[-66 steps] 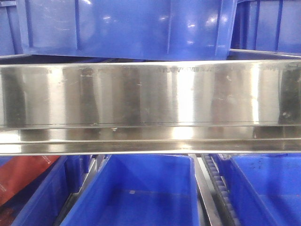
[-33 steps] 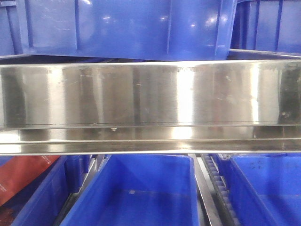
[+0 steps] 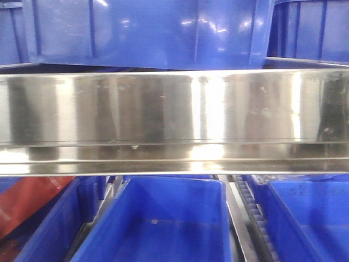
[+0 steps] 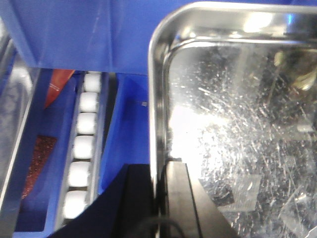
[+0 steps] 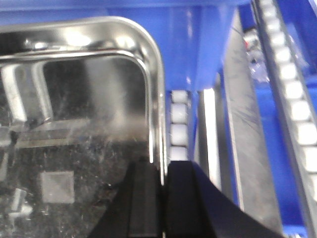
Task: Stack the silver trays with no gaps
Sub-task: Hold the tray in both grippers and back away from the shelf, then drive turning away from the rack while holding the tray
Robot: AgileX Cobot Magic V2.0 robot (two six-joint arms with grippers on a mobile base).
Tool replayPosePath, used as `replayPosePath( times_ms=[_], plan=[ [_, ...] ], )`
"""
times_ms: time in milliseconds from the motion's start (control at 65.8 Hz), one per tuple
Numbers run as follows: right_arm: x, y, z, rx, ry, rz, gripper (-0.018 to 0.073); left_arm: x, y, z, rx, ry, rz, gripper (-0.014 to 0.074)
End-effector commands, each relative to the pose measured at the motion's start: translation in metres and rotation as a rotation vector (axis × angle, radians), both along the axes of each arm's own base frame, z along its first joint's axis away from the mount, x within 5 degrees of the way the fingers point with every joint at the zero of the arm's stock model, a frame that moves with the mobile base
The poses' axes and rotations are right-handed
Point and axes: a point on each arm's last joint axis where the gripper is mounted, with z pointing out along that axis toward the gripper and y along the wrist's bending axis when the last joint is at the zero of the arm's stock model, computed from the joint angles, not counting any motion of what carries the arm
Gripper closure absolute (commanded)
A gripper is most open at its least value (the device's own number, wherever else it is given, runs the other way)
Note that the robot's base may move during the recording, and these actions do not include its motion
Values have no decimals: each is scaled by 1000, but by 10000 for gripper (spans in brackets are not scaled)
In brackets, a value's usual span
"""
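Silver tray [image 4: 237,124] was pinched at opposite rims by left gripper [image 4: 159,193] and right gripper [image 5: 162,198] above blue bins [image 3: 174,199]; no stack showed, so nesting looked undone

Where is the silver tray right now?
The silver tray hangs between both grippers: the left gripper pinches its left rim in the left wrist view, the right gripper its right rim in the right wrist view, white rollers alongside.
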Motion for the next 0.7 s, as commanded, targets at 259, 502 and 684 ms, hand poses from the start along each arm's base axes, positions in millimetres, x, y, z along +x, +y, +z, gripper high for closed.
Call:
replayPosePath(
  times_ms=[259, 502, 684],
  plan=[
    [3, 6, 13, 69, -132, 52, 637, -4, -3, 6, -41, -23, -29, 610],
    [3, 6, 13, 69, -132, 52, 637, -4, -3, 6, -41, -23, -29, 610],
    [3, 7, 15, 77, -147, 58, 637, -4, -3, 6, -41, -23, -29, 610]
  ],
)
